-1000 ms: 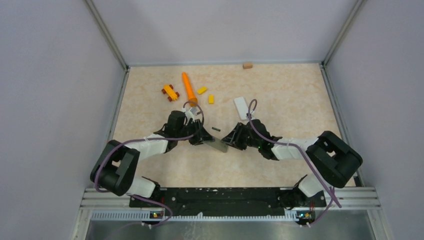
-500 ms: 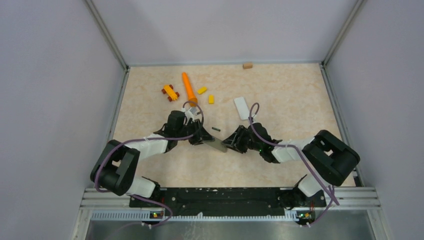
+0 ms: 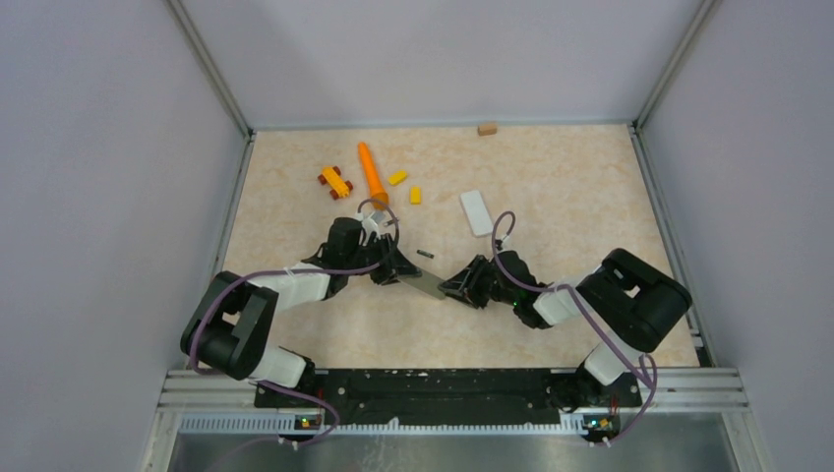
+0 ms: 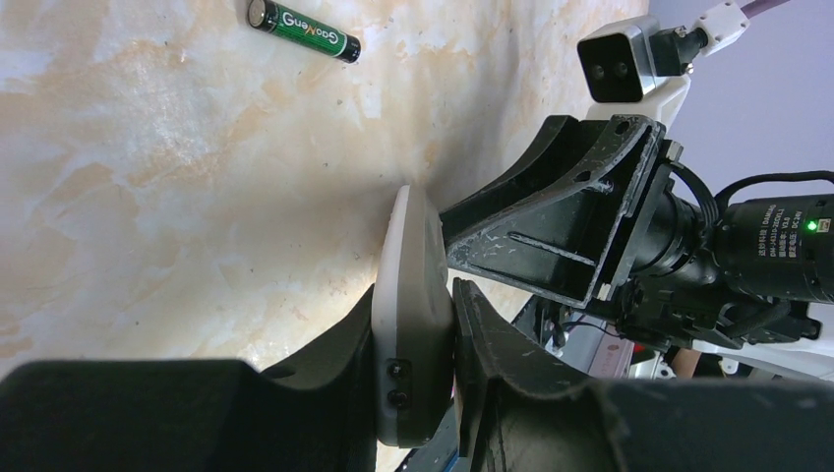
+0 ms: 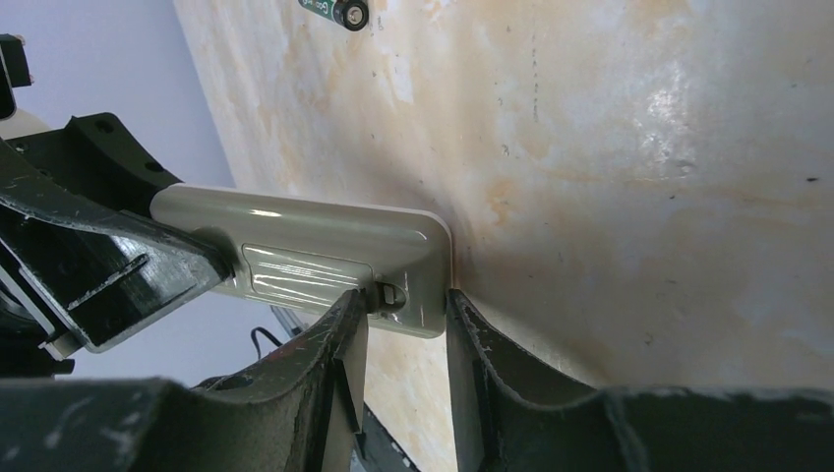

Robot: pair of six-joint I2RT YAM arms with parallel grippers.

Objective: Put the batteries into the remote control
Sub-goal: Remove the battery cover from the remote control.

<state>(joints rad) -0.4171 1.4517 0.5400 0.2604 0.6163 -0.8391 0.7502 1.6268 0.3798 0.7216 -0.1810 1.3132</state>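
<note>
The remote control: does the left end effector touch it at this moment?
Touching. In the left wrist view, the left end effector is closed on the remote control, its fingers pressed against both flat faces.

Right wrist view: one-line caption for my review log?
Right gripper closing on the end of the beige remote held by the left gripper; a battery lies beyond.

remote control [image 4: 411, 324] near end hidden between right gripper fingers, battery [image 5: 334, 10] cut off by top edge
</note>
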